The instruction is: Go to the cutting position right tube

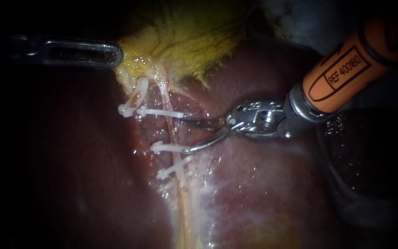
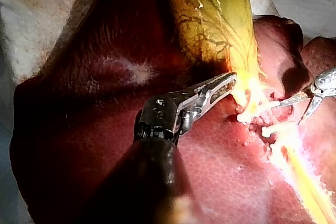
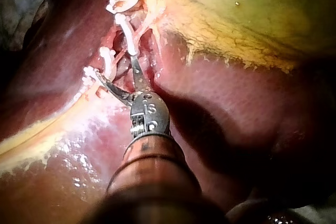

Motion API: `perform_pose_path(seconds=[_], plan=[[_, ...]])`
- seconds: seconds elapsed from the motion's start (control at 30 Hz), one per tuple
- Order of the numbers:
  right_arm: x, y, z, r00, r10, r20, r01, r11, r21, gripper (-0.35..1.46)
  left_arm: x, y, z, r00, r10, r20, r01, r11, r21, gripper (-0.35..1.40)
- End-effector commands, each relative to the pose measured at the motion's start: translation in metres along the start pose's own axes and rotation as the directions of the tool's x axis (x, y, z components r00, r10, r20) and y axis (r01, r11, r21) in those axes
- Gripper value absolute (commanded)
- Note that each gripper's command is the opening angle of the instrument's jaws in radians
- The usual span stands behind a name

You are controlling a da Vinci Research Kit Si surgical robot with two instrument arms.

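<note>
Right instrument [image 1: 186, 133], slim curved metal jaws apart, beside pale glistening tube [image 1: 173, 131].

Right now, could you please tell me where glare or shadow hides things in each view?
Endoscope view: the left instrument lies in darkness. Left wrist view: glare washes out the clips. Right wrist view: the right instrument shadows the liver.

The liver [image 2: 79, 145] lies directly on a pale surface [image 2: 23, 22], which looks like cloth. In the left wrist view this surface shows past the edge of the liver, whitish with some brown-red stains. In the right wrist view a grey part of it shows beside the liver.
</note>
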Motion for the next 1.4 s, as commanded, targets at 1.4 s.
perform_pose_path(seconds=[1.4], plan=[[0.0036, 0.0011, 0.0073, 0.971, 0.050, -0.232, 0.050, 0.912, 0.408, 0.88, -0.0001, 0.0000, 0.0001, 1.0000, -0.001, 0.001, 0.001, 1.000, -0.003, -0.35]])
